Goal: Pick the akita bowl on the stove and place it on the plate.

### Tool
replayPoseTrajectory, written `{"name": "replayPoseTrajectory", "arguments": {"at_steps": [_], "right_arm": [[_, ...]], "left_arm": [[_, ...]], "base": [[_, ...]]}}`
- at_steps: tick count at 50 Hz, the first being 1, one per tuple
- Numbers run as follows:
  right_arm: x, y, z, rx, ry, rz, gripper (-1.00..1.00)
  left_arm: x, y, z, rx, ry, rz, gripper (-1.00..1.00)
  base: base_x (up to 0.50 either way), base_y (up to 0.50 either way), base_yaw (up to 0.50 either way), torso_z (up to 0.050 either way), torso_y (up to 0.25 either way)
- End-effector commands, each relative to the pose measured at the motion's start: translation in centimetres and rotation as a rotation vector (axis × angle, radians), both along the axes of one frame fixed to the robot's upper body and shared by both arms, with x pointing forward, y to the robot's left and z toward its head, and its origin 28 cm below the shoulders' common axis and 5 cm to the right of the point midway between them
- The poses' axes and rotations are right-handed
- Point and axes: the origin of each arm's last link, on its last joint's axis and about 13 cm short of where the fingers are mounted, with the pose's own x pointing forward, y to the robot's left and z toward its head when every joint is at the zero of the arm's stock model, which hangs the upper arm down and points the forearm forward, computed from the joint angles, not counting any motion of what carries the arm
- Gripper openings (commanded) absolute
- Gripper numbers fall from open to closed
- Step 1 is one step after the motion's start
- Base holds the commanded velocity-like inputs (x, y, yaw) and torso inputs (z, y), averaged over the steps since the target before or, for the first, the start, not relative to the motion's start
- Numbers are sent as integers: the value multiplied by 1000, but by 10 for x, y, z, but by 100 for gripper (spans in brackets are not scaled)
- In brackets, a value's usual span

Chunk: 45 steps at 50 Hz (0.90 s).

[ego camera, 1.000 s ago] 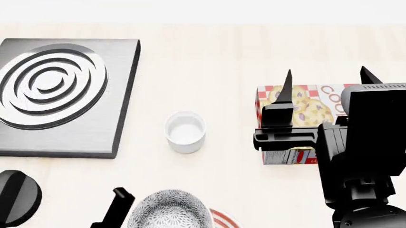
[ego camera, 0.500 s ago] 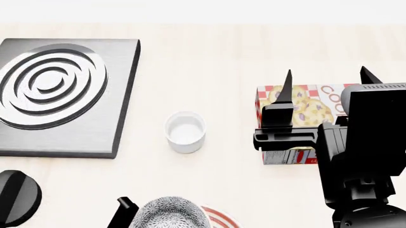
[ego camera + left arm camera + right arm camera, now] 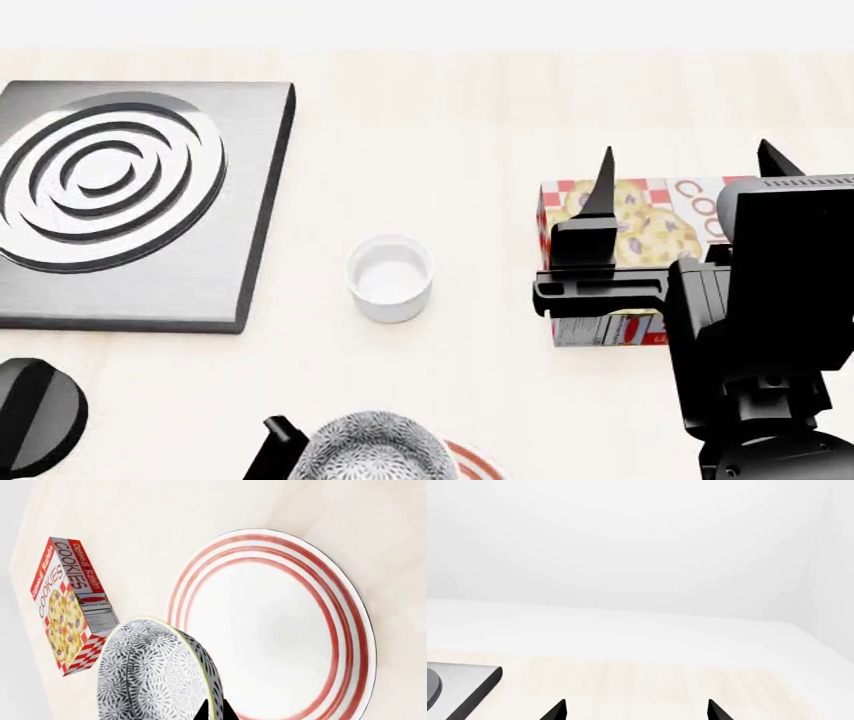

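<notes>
Speckled black-and-white, the akita bowl (image 3: pixel 368 447) sits at the near edge of the pale wooden bench (image 3: pixel 454 150) in the head view, cut off by the frame. A dark finger of the left gripper (image 3: pixel 280 450) lies against its left side. In the left wrist view the bowl (image 3: pixel 157 672) fills the foreground, tilted, with one black fingertip (image 3: pixel 212 711) on each side of its rim. That suggests the left gripper is clamped on the bowl.

Beyond the bowl in that wrist view lies the plate (image 3: pixel 347 630), white with thin red rings, flat on the bench; whether the bowl touches it cannot be told. In the head view only a sliver of the plate's ringed rim (image 3: pixel 467 465) peeks out just beside the bowl, at the near edge.

At the far left corner, the stove (image 3: pixel 254 200) carries nothing on its silver-grey rings. A round black knob (image 3: pixel 38 415) sits below it at the left edge. A small white cup (image 3: pixel 390 277) stands mid-bench, and a cookie box (image 3: pixel 641 235) lies toward the right edge, partly behind the right gripper (image 3: pixel 687 165). That gripper hangs above the bench with its two pointed fingers spread wide, grasping nothing.
</notes>
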Motion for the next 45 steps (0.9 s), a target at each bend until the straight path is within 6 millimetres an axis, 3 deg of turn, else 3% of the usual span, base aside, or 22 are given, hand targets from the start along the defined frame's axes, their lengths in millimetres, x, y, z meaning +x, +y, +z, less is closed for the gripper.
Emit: {"name": "replayPoseTrajectory", "arguments": {"at_steps": [1, 45], "right_arm": [[0, 0, 0, 0, 0, 0, 100], [0, 0, 0, 1, 1, 4, 100]], "left_arm": [[0, -4, 1, -12, -35, -16, -100], [0, -16, -16, -7, -32, -41, -100]], "base": [[0, 0, 0, 0, 0], [0, 0, 0, 0, 0]]}}
